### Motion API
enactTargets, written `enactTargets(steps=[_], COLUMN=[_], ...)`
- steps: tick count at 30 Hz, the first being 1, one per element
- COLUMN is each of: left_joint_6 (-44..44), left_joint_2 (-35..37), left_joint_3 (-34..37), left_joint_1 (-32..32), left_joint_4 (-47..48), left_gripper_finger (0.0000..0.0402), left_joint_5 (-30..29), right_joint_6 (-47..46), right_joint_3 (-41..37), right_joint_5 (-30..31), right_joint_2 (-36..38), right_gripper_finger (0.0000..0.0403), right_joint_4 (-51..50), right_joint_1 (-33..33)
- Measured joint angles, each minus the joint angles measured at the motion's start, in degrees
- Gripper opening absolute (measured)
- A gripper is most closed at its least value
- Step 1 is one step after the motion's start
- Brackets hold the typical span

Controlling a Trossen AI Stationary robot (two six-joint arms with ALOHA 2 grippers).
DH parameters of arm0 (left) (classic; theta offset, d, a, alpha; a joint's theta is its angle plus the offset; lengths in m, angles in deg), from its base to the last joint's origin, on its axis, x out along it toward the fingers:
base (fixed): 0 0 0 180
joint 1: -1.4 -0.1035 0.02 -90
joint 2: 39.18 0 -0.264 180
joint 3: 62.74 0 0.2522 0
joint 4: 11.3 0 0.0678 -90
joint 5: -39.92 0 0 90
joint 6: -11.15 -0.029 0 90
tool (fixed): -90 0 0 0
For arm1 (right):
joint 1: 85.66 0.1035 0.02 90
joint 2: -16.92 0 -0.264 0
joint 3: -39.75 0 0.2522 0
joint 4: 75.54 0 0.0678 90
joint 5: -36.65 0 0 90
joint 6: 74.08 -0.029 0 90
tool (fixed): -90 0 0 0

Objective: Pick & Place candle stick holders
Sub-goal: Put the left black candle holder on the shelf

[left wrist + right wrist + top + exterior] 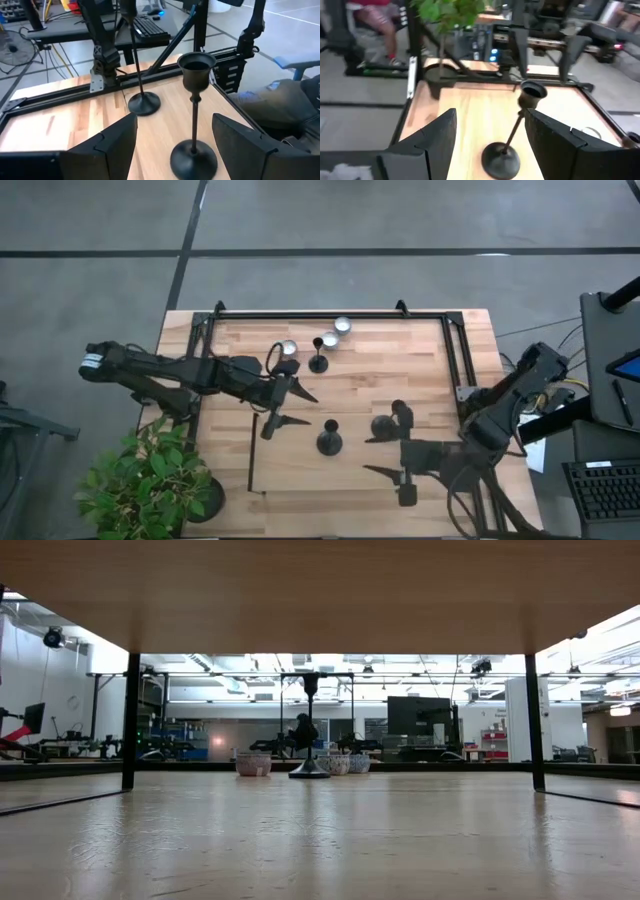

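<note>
- Your left gripper (285, 408) stands spread wide and empty, fingers flanking the middle holder (329, 440), which stands upright and free.
- Your right gripper (385, 452) is also released, pointed toward the middle holder.
- The third holder (318, 361) stands by the tealights (330, 338); likely next.

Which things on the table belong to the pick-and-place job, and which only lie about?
Job:
- candle stick holder by the tealights
- middle candle stick holder
- right candle stick holder

Just lying about:
- three tealight candles
- potted plant, beside the table
</note>
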Motion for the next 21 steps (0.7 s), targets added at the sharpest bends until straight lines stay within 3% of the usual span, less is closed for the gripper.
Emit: enactTargets(steps=[5, 14, 21], left_joint_6=[-0.17, -0.54, -0.67], left_joint_2=[2.62, 5.52, 6.13], left_joint_3=[0.0, 0.0, 0.01], left_joint_1=[-0.02, -0.04, -0.09], left_joint_4=[3.58, 6.47, 6.45], left_gripper_finger=[0.0255, 0.0255, 0.0255], left_joint_5=[-1.82, -4.47, -4.45], right_joint_6=[-1.5, -9.02, -11.02], right_joint_3=[0.34, 0.27, 0.44], right_joint_5=[10.93, 13.82, 15.46], right_joint_2=[-4.46, -12.47, -11.89], right_gripper_finger=[0.0228, 0.0228, 0.0228], right_joint_4=[3.62, 7.42, 8.66], right_joint_1=[2.46, 4.36, 5.5])
